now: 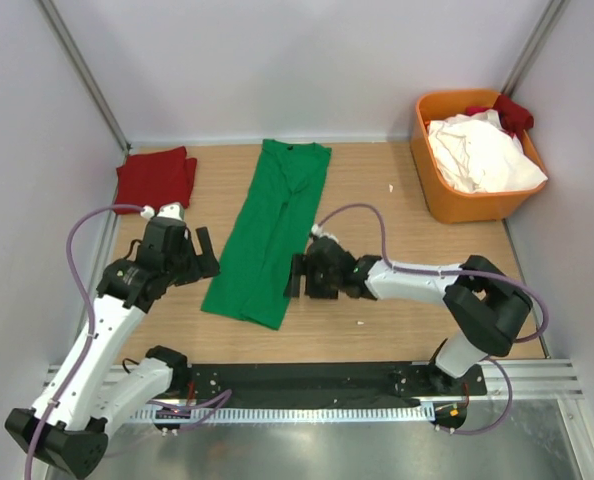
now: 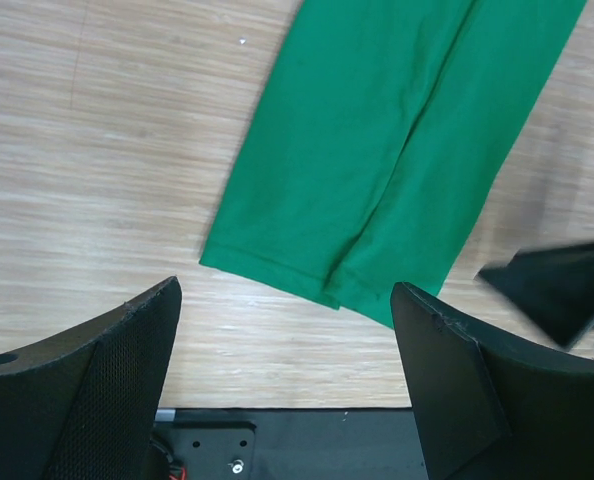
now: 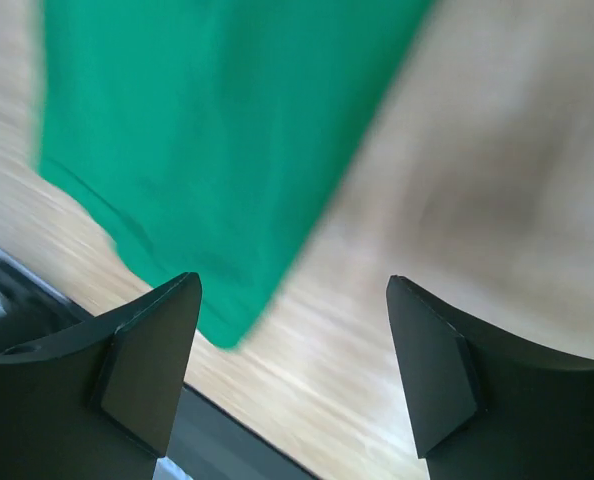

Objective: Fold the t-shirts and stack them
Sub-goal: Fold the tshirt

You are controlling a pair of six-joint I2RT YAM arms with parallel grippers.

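Note:
A bright green t-shirt (image 1: 269,226) lies folded into a long narrow strip down the middle of the table; it also shows in the left wrist view (image 2: 397,140) and, blurred, in the right wrist view (image 3: 207,130). A dark red t-shirt (image 1: 155,177) lies folded at the far left. White and red shirts (image 1: 482,150) fill the orange bin (image 1: 447,205). My left gripper (image 1: 202,255) is open and empty just left of the strip's near end. My right gripper (image 1: 299,275) is open and empty just right of that end.
The orange bin stands at the far right corner. A black mat (image 1: 307,383) runs along the near table edge between the arm bases. White walls close in the table on three sides.

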